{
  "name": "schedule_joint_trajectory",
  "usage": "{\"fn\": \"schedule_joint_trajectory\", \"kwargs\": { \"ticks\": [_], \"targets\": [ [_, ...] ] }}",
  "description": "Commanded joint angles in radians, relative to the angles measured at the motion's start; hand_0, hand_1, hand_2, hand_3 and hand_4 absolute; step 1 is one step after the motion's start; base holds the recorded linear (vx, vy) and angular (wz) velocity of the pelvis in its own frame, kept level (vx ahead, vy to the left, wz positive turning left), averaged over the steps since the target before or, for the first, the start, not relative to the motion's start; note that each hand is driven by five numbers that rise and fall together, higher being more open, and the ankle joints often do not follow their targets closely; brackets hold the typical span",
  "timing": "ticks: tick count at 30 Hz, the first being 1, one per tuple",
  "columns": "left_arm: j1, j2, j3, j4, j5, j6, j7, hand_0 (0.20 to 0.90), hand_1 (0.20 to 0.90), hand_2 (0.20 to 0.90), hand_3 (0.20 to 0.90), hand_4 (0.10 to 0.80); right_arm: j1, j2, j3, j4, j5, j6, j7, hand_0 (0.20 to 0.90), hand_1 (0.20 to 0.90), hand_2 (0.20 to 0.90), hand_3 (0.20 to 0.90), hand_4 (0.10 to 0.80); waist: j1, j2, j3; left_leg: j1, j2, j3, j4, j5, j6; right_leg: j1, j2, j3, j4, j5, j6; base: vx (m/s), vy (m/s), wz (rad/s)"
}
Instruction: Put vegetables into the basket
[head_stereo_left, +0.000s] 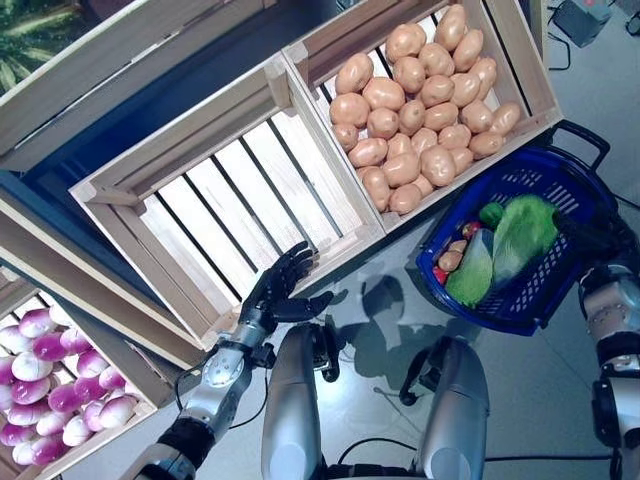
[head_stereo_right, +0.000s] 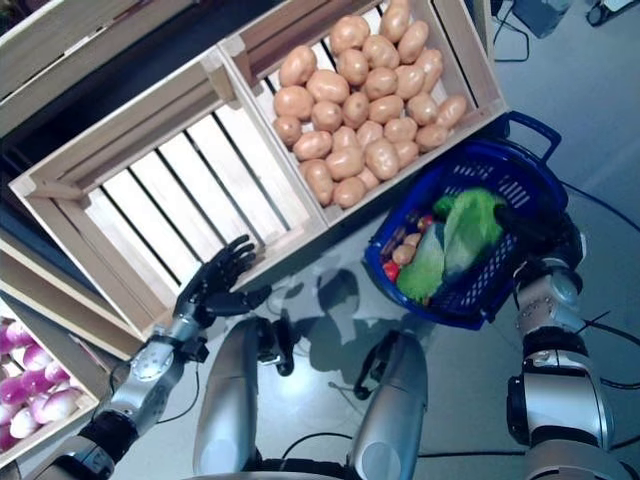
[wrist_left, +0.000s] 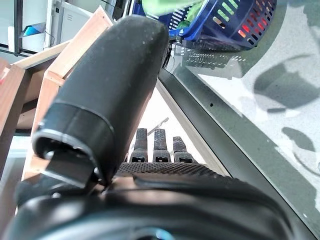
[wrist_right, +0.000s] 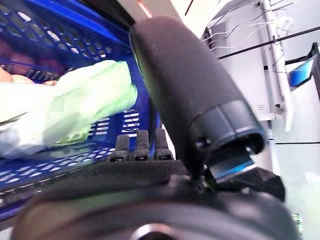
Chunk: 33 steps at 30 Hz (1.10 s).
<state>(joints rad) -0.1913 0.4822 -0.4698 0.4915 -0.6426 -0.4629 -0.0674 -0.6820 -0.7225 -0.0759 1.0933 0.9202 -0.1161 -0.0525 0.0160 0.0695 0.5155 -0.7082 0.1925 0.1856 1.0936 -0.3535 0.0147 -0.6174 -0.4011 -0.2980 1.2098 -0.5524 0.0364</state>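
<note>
The left robot hand (head_stereo_left: 280, 290) hangs open over the empty crate's (head_stereo_left: 230, 190) front edge. The right robot hand (head_stereo_right: 535, 232) is opening beside the basket (head_stereo_left: 560, 290); cabbages (head_stereo_left: 505, 245) lie inside, potatoes (head_stereo_left: 415, 100) fill the neighbouring crate.

You are looking down on a glossy grey floor (head_stereo_left: 520, 400) that mirrors pale light in soft patches. Slatted crates of light wood stand tilted on a dark display stand (head_stereo_left: 130, 110) across the far side. The middle crate (head_stereo_left: 230, 200) shows you only bare slats. The crate to its right (head_stereo_left: 520, 90) and a crate at the near left (head_stereo_left: 120, 440) are part of the same furniture. At the far left corner you see a strip of green striped rind (head_stereo_left: 30, 40). In the right wrist view, white cabinets (wrist_right: 250, 60) stand behind.
</note>
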Motion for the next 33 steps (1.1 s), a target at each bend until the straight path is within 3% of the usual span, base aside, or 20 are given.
{"fn": "schedule_joint_trajectory", "kwargs": {
  "ticks": [1,11,17,21,27,33],
  "targets": [
    [0.022,0.014,-0.013,-0.07,-0.02,-0.092,-0.035,0.9,0.9,0.9,0.9,0.8,-0.033,-0.087,-0.048,-0.009,0.048,-0.084,0.056,0.9,0.9,0.9,0.9,0.8,0.019,-0.017,-0.083,0.184,0.0,0.018,-0.092,-0.145,0.011,0.084,0.057,-0.019,-0.15,0.101,-0.047,0.049,0.021,0.0],
    [0.044,0.012,-0.038,-0.054,0.081,-0.08,-0.044,0.9,0.9,0.9,0.9,0.8,0.045,0.01,-0.033,-0.029,0.061,-0.066,0.105,0.9,0.9,0.9,0.9,0.8,0.026,-0.052,-0.154,0.368,-0.011,0.048,-0.389,-0.015,-0.002,0.265,0.127,-0.054,-0.43,0.208,-0.038,0.049,0.031,-0.06],
    [0.047,-0.058,-0.011,0.051,0.191,0.017,0.008,0.9,0.9,0.9,0.9,0.8,0.188,0.289,0.036,-0.124,0.118,-0.084,0.121,0.9,0.9,0.9,0.9,0.8,0.017,-0.074,-0.251,0.576,-0.064,0.096,-0.737,0.141,-0.017,0.471,0.23,-0.043,-0.82,0.341,-0.008,0.128,0.077,-0.21],
    [0.081,-0.095,0.011,0.081,0.248,0.025,0.005,0.9,0.9,0.9,0.9,0.8,0.312,0.383,0.088,-0.152,0.087,-0.084,0.181,0.9,0.9,0.9,0.9,0.8,0.01,-0.07,-0.317,0.709,-0.104,0.108,-0.94,0.213,-0.025,0.615,0.283,-0.029,-1.056,0.42,0.009,0.158,0.092,-0.07],
    [0.148,-0.131,0.059,0.087,0.302,0.008,0.005,0.9,0.9,0.9,0.9,0.8,0.514,0.515,0.191,-0.271,0.058,-0.112,0.249,0.9,0.9,0.9,0.9,0.8,-0.01,-0.064,-0.374,0.848,-0.143,0.123,-1.17,0.289,-0.03,0.741,0.315,-0.014,-1.27,0.514,0.033,0.069,0.087,-0.03],
    [0.167,-0.176,0.107,0.139,0.302,0.017,0.022,0.9,0.9,0.9,0.9,0.8,0.607,0.573,0.265,-0.391,0.024,-0.132,0.314,0.9,0.9,0.9,0.9,0.8,-0.033,-0.065,-0.389,0.868,-0.151,0.127,-1.181,0.275,-0.028,0.765,0.32,-0.009,-1.297,0.527,0.04,-0.003,0.029,-0.04]
  ]
}}
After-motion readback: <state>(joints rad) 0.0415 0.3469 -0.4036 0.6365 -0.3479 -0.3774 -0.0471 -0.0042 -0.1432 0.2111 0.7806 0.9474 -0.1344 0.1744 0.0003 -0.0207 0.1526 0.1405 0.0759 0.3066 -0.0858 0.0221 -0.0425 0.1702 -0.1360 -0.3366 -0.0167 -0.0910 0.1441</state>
